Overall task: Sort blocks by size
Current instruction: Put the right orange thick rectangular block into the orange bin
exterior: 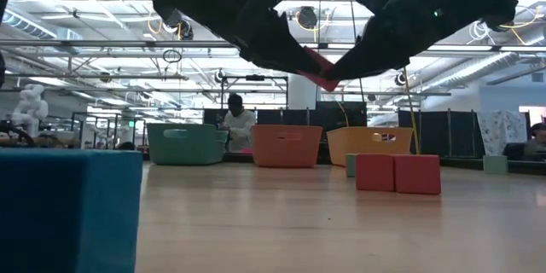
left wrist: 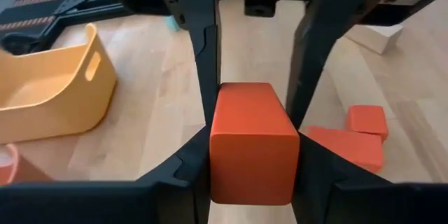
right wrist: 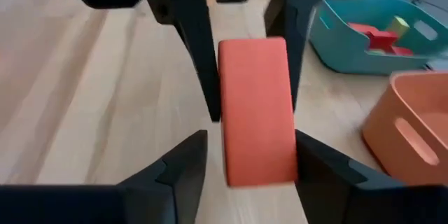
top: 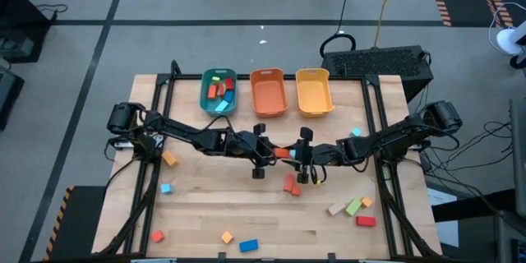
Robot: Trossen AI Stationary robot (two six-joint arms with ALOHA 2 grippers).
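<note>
Teal bin [top: 219, 92]: sitting at the table's far edge, leftmost of three in a row.
Orange bin [top: 268, 93]: sitting in the middle, just beside the teal one.
Yellow bin [top: 313, 92]: standing rightmost.
Large black box: lying beyond the table's far right corner.
Person [exterior: 236, 123]: sitting in the room behind the bins.

Overhead, table-level and two close wrist views, all sharing one red block [left wrist: 253, 143].

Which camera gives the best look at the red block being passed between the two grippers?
The left wrist view: the red block fills the frame between dark fingers. The right wrist view shows its long face, the low view one corner overhead, the high view a speck between both arms.
</note>
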